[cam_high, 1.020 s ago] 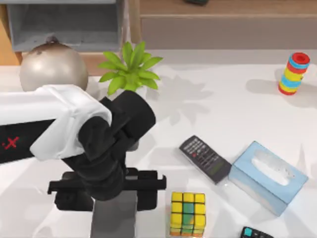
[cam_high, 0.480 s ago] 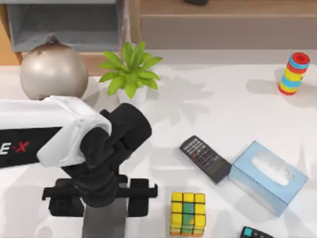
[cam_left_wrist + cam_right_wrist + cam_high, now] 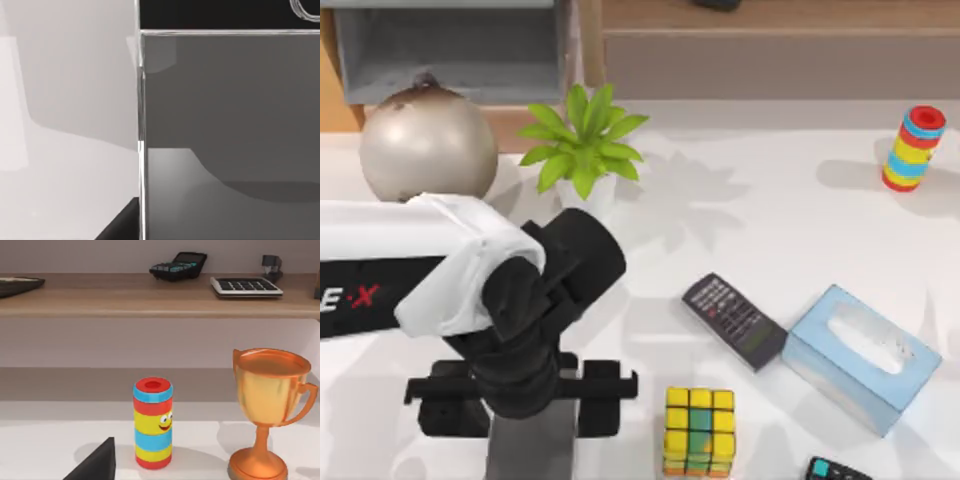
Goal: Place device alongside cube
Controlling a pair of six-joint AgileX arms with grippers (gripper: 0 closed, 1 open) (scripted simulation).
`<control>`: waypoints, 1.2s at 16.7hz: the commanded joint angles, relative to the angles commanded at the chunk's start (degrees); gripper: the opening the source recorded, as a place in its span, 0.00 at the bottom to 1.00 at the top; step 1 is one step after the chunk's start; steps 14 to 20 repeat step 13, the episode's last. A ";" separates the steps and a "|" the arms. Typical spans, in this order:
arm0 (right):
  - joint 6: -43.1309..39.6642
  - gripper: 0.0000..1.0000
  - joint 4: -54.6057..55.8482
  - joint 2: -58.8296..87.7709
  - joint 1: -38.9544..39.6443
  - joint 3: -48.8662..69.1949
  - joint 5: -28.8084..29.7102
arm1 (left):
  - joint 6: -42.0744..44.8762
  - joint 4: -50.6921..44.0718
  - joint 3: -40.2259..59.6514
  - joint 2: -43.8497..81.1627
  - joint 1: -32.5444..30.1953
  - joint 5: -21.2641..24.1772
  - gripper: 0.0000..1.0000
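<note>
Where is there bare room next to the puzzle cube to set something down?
Left of the puzzle cube is taken: the left gripper hangs there over a grey slab. Bare table lies to its right, in the pocket bordered by the remote control and the tissue box, though a dark device crowds the front edge.

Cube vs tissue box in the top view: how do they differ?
The cube is a grid of small squares, mostly yellow with some green and orange; the tissue box is plain light blue with a pale slot on top. The cube looks smaller and sits square to the view; the tissue box is longer and lies turned at an angle. The cube is nearer the left claw; the tissue box is further right. Both rest on the white table.
</note>
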 joint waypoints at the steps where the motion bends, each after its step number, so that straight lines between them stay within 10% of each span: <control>1: 0.00 1.00 0.00 0.00 0.00 0.00 0.00 | 0.00 0.00 0.00 0.00 0.00 0.00 0.53; 7: 0.00 1.00 0.00 0.00 0.00 0.00 0.00 | 0.00 0.00 0.00 0.00 0.00 0.00 0.98; 20: 0.00 1.00 0.00 0.00 0.00 0.00 0.00 | 0.00 0.00 0.00 0.00 0.00 0.00 1.00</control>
